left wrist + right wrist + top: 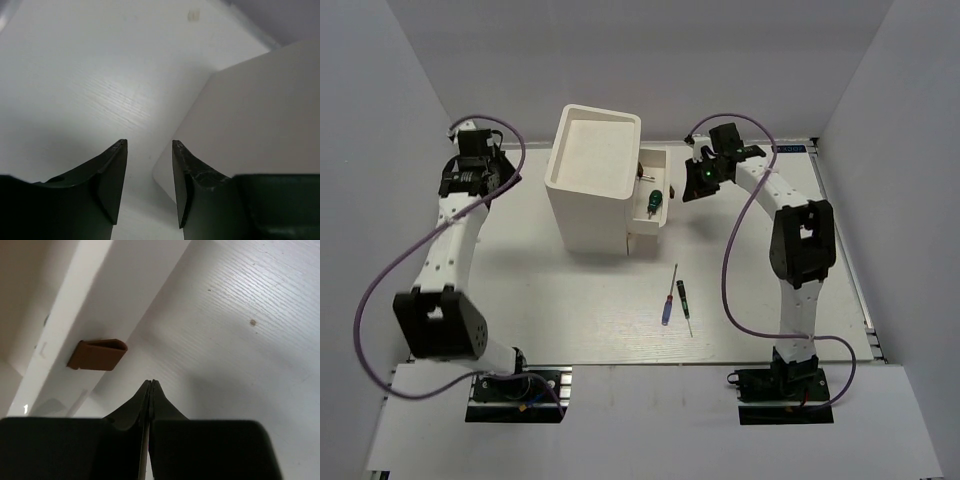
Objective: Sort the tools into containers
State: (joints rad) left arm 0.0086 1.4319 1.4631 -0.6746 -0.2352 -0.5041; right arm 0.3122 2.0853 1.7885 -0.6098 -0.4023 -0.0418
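Note:
The white cabinet [592, 175] stands at the middle back, and its plain wall [260, 120] fills the right of the left wrist view. One drawer is pulled out on its right side. A green-handled screwdriver [655, 199] lies in the drawer. Another tool [645, 172], too small to name, lies behind it. Two thin screwdrivers, one blue-handled [668, 300] and one black-handled [683, 303], lie on the table in front. My left gripper [500, 165] [149, 143] is open and empty, left of the cabinet. My right gripper [692, 188] [151, 381] is shut on nothing, right of the drawer.
A brown handle [97, 355] sits on the white drawer front ahead of the right gripper. White walls enclose the table [570, 300] on three sides. Purple cables [380, 280] loop beside both arms.

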